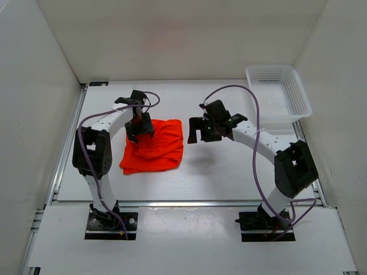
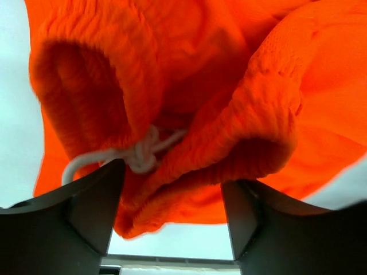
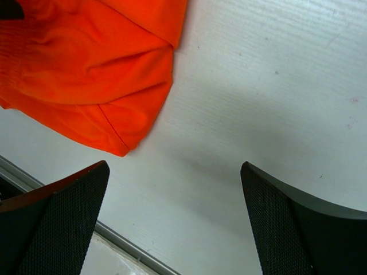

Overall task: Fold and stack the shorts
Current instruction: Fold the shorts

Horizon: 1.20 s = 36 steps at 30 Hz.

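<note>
Mid-fold I'd say: shorts [image 1: 153, 146] bunched left of centre on the surface [image 1: 229, 172]. Left fingers [image 2: 86, 206] straddle the waistband [image 2: 252, 114], can't tell if pinching. Right fingers [image 3: 63, 223] wide apart, empty. Next needs a firm pinch, then folding over.

A white table [image 1: 229, 172] with a faint grain is boxed in by plain white panels: a back wall [image 1: 183, 34], a left wall [image 1: 34, 114] and a right wall [image 1: 338, 126]. A silver metal rail [image 1: 189, 203] runs along its near edge. A white mesh basket [image 1: 278, 94] stands in the far right corner. The light is soft and even.
</note>
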{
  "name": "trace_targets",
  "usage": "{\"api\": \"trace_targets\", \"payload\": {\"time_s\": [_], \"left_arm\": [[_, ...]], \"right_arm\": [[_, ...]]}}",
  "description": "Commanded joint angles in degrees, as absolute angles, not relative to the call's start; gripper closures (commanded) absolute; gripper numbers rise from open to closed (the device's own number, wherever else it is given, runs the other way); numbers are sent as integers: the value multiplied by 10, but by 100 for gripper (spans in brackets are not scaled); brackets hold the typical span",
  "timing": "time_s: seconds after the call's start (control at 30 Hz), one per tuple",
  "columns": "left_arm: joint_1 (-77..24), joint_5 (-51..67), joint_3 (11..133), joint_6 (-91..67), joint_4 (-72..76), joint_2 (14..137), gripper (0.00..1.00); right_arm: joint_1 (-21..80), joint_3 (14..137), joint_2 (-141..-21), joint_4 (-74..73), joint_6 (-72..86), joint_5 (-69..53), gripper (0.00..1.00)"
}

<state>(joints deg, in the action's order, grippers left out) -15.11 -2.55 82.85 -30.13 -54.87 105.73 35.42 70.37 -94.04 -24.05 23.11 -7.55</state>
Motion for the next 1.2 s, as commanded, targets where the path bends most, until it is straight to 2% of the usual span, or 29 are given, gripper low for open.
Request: {"api": "trace_targets", "payload": {"time_s": [0.0, 0.1, 0.13, 0.2, 0.27, 0.37, 0.5, 0.77, 0.87, 0.97, 1.0, 1.1, 1.17], "left_arm": [[-139, -42, 836, -298, -534, 1064, 24], [-133, -37, 848, -292, -534, 1071, 40], [-127, -37, 853, -287, -534, 1071, 52], [-120, -37, 859, -281, -540, 1065, 69], [-113, -31, 859, -281, -548, 1060, 90], [-98, -24, 859, -281, -562, 1042, 90], [-82, 3, 853, -281, -562, 1017, 90], [-71, 19, 858, -271, -573, 1011, 90], [-66, 31, 868, -265, -573, 1011, 90], [-66, 31, 874, -265, -579, 1011, 90], [-66, 36, 874, -265, -579, 1016, 90], [-66, 36, 874, -254, -584, 1016, 90], [-66, 43, 874, -242, -584, 1016, 90]], "right_arm": [[356, 686, -914, -251, 223, -76, 0], [351, 681, -914, -257, 223, -71, 0], [351, 676, -914, -257, 223, -77, 0], [336, 676, -924, -249, 218, -108, 0], [328, 695, -958, -240, 218, -187, 0], [328, 714, -1015, -201, 240, -269, 0], [348, 762, -1103, -154, 260, -317, 0], [410, 842, -1186, -154, 265, -283, 0], [428, 858, -1209, -148, 279, -239, 10], [428, 863, -1226, -135, 310, -215, 37], [428, 863, -1233, -134, 317, -193, 59], [422, 837, -1224, -129, 339, -176, 100], [405, 803, -1188, -101, 356, -149, 100]]}}
